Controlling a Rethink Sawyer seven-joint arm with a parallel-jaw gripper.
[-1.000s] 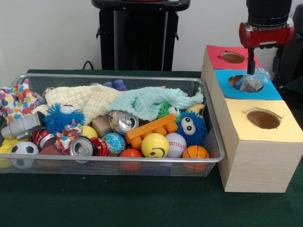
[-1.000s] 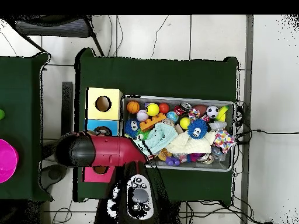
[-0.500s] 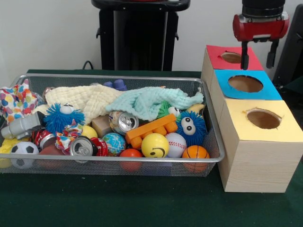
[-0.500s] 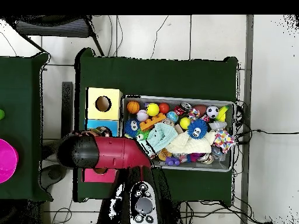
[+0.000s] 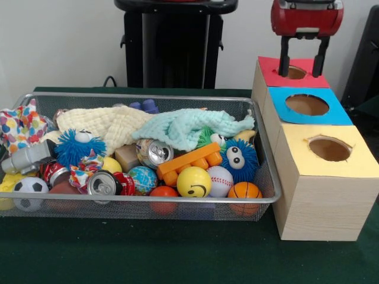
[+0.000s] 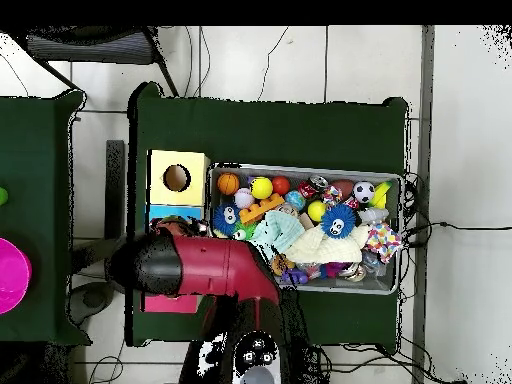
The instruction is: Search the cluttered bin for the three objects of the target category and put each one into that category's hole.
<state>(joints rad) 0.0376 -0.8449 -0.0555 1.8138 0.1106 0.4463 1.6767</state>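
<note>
Clutter fills the wire bin [image 5: 260, 198] almost to its rim: a cream cloth [image 5: 109, 125] and a mint cloth [image 5: 189, 126] lie across the far half, covering whatever sits beneath them. Along the bin's near edge sit a soccer ball [image 5: 29, 188], a crushed can [image 5: 105, 183], a globe ball [image 5: 143, 178], a yellow smiley ball [image 5: 193, 181], a baseball [image 5: 220, 178] and a small basketball [image 5: 244, 190]. An orange toy brick [image 5: 188, 162] lies just behind the smiley ball, between a second can [image 5: 155, 152] and a blue fuzzy toy with big eyes [image 5: 239, 158]. Another blue fuzzy toy [image 5: 79, 146] rests near the bin's left end, beside a spotted cloth [image 5: 21, 125] draped over that corner.

The pincer [image 5: 302, 56] hangs above the row of boxes at the bin's right end, its two fingers spread well apart and empty, touching nothing. Their tips stand over the red box [image 5: 269, 71], either side of its hole. In the overhead view the arm [image 6: 200, 268] hides this box and much of the blue one.

The blue box [image 5: 337, 115] sits between the red box and the yellow box [image 5: 314, 189]. What shows inside each of the three holes is only bare brown interior.
</note>
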